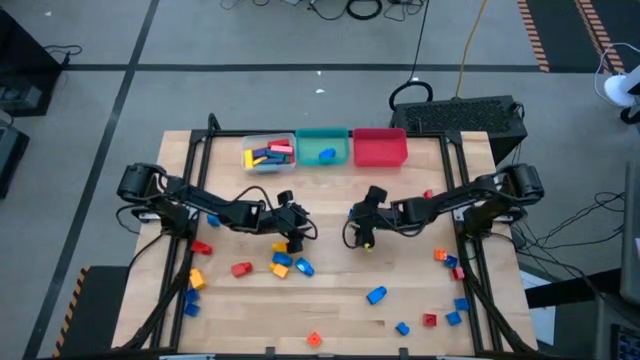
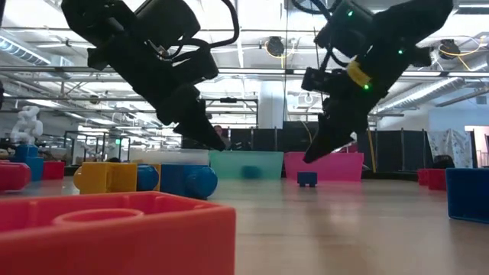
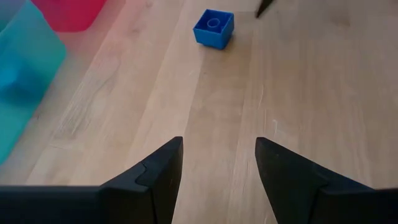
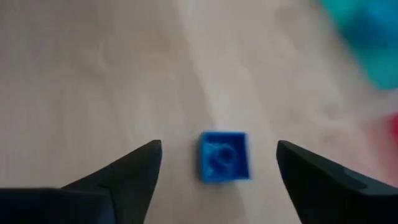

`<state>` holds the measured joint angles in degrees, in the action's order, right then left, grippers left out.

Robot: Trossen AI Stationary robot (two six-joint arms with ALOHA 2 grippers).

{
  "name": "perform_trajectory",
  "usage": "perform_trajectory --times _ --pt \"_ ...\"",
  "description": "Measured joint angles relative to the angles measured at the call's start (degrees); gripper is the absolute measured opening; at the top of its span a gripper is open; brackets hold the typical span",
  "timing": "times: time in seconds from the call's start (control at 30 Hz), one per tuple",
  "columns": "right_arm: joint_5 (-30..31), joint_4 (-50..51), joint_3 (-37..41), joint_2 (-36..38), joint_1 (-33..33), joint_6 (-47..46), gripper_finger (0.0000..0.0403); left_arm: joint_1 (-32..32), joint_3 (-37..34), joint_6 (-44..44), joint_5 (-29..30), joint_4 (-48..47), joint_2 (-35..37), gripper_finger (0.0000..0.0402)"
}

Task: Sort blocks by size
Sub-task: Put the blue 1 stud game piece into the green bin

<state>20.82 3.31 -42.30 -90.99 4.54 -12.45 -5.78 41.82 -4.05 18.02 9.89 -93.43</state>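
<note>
Right wrist view: the right tool [image 4: 217, 168] hangs wide open and empty over a small blue cube [image 4: 224, 156] on the wooden surface [image 4: 93, 74] — light, rigid, slick plastic, probably best pinched across its flat sides.

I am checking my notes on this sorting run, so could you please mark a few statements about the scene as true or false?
1. The right claw is open above a small blue cube. True.
2. The left claw grips a yellow brick. False: it is open and empty over bare wood.
3. The three bins stand in a row: clear bin, teal bin, red bin. True.
4. The red bin is full of blocks. False: no blocks show in it.
5. The clear bin holds several long bars. True.
</note>
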Motion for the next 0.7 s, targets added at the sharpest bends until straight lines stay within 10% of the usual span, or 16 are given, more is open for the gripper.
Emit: perform_trajectory --times 0.23,0.7 --pt "-17.9 -19.6 -0.3 -8.0 1.2 -0.3 0.0307 -0.4 0.7 -1.2 -7.4 -8.5 2.3 0.0202" --pt "-8.8 -23.0 -17.1 -24.4 12.2 -1.5 0.0302 -12.4 1.4 -6.1 -11.8 -17.9 10.9 0.0202"
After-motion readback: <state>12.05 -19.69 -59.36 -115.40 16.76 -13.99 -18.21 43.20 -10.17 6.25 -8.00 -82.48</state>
